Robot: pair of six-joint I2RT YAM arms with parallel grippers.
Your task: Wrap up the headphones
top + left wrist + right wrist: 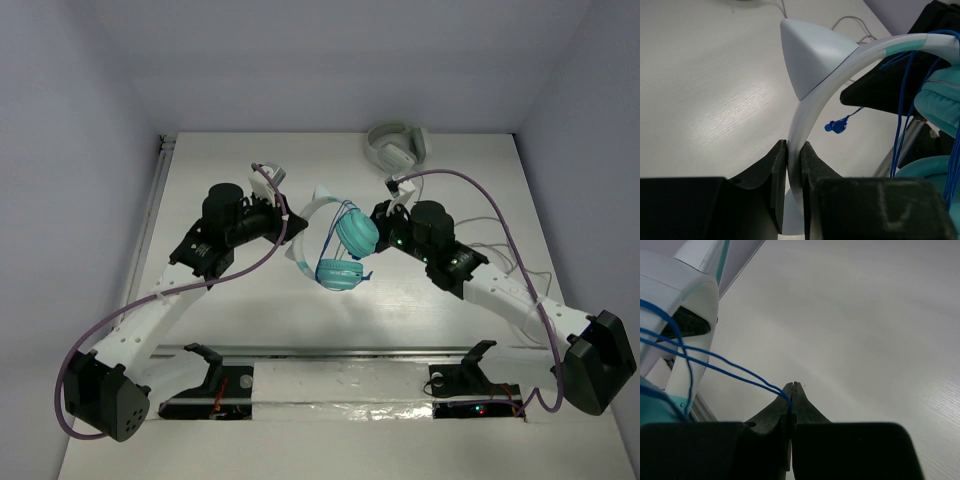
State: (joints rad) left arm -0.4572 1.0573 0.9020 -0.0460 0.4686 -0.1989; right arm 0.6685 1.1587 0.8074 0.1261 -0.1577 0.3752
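Small headphones (335,240) with teal ear cups (357,232) are held off the table (250,310), between the two grippers. The left gripper (794,165) is clamped on the pale headband (812,95), which rises from its fingertips and arches away. The right gripper (792,390) is pinched tight on the thin blue cable (715,362), whose strands run from its tips up to the cups just beside it.

The headphones look light. The band seems stiff, smooth plastic that could pivot in the jaws, so the firmest hold is probably mid-band. The cable is limp and slippery, likely fragile where it joins the cup, and its small plug (835,126) dangles free. Larger grey-white headphones (397,145) lie well beyond the right gripper.
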